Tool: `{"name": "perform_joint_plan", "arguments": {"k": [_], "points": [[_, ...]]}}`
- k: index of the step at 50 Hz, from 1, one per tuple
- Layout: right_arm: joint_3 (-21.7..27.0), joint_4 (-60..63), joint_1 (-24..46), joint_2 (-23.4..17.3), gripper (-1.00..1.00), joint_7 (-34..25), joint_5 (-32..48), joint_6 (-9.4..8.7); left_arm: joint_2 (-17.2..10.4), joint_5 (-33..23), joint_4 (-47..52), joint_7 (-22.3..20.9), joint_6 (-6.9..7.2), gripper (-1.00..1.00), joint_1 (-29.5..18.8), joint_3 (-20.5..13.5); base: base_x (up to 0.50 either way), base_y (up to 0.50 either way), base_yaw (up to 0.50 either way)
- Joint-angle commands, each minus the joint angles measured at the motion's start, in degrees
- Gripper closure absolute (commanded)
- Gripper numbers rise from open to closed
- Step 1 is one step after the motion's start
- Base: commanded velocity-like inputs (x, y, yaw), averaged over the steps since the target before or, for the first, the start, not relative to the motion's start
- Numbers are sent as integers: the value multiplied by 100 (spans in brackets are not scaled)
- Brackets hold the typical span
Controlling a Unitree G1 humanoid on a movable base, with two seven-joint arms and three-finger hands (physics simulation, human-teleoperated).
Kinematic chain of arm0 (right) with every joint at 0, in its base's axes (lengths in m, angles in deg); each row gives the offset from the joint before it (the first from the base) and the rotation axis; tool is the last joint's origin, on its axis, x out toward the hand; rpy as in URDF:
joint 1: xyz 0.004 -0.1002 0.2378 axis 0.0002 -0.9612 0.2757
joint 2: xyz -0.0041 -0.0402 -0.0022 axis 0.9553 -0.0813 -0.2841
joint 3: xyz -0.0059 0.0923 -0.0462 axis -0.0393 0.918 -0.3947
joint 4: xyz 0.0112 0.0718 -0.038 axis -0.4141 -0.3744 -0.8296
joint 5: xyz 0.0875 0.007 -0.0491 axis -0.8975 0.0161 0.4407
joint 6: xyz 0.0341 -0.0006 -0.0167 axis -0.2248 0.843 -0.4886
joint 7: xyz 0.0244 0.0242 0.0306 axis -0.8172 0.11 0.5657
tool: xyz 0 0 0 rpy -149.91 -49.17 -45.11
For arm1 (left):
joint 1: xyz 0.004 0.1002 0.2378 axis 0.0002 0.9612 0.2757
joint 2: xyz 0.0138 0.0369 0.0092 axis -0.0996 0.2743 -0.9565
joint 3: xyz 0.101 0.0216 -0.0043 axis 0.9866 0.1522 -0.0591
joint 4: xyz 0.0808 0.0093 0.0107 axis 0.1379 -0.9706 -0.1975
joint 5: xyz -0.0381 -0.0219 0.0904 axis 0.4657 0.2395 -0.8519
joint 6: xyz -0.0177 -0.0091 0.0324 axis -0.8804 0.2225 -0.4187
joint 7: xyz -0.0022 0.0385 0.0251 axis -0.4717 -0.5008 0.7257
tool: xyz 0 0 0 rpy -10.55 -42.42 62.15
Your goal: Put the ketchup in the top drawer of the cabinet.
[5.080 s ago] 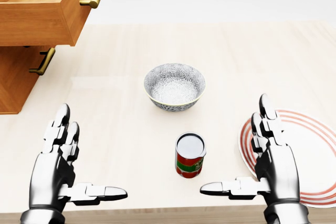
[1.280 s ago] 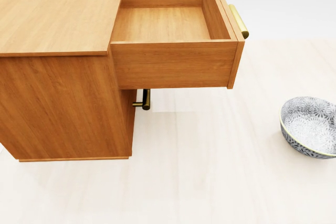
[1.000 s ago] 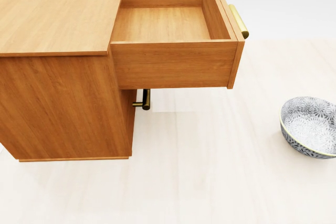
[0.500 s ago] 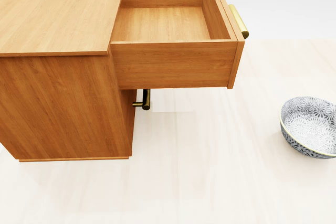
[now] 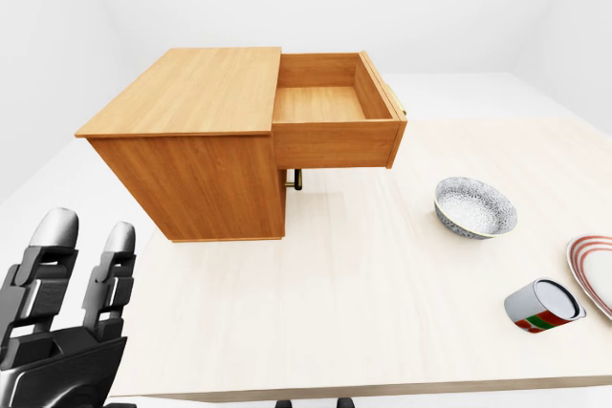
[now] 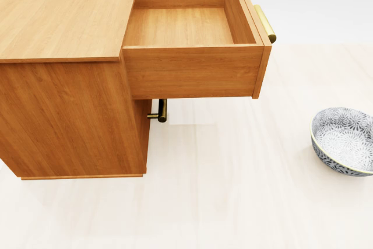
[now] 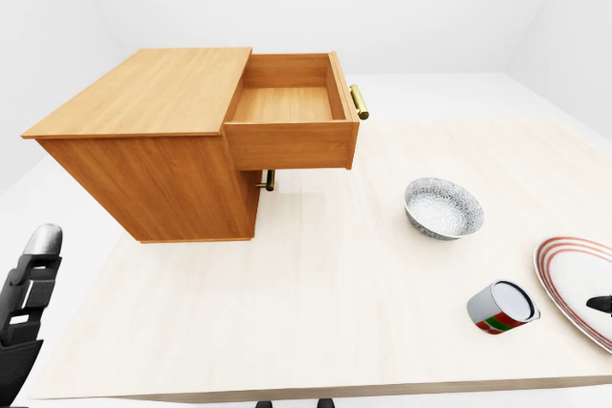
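the left hand (image 5: pixel 67 322) stands at the bottom left of the left-eye view, off the tabletop's left edge, fingers straight up and spread, holding nothing. of the right hand only a dark tip (image 7: pixel 601 304) shows at the right edge of the right-eye view, over the plate (image 7: pixel 574 284); whether it is spread or closed i cannot tell.

the head view has held steady over the last second: cabinet (image 6: pixel 64 68), drawer and bowl (image 6: pixel 344 141) sit in the same spots, so the base has stopped. compared with some five seconds ago the whole picture has shifted, which is the camera moving, not the things. then the hands stood either side of the can; now the head looks at the cabinet at the table's far left corner, and the can is out of that view. my reading: the drop spot is lined up, but the can is not yet picked up.

the top drawer (image 5: pixel 330 107) is pulled fully out, bare inside, brass handle facing right.

the ketchup (image 7: pixel 502 308), a short red, white and green can with a pale lid, stands upright near the tabletop's near right corner, just beside the plate, well apart from the drawer.
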Motion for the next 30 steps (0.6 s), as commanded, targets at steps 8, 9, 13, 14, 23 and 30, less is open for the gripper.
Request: {"name": "perform_joint_plan", "arguments": {"k": [8,9,13,14,23,30], "points": [[-346,-2197,-28,590,-100,0,36,0,-112,-70,-1,150,-208,-100,-243,167,0,0,0],[-385,-2282,-37,615,-100,0,26,0,-116,-66,-1,153,-208,-100,-240,167,0,0,0],[-490,-2536,-65,671,-100,0,2,0,-101,-94,-1,160,-208,-100,-274,171,0,0,0],[-541,-2663,-83,707,-100,0,-6,0,-103,-91,-1,155,-208,-100,-266,172,0,0,0],[-791,-3466,-99,632,-100,0,-117,0,-81,-133,-1,173,-208,-100,-333,172,0,0,0],[-1003,-3864,-89,585,-100,0,-212,0,-24,-111,-1,125,-208,-100,-376,119,0,0,0]]}}
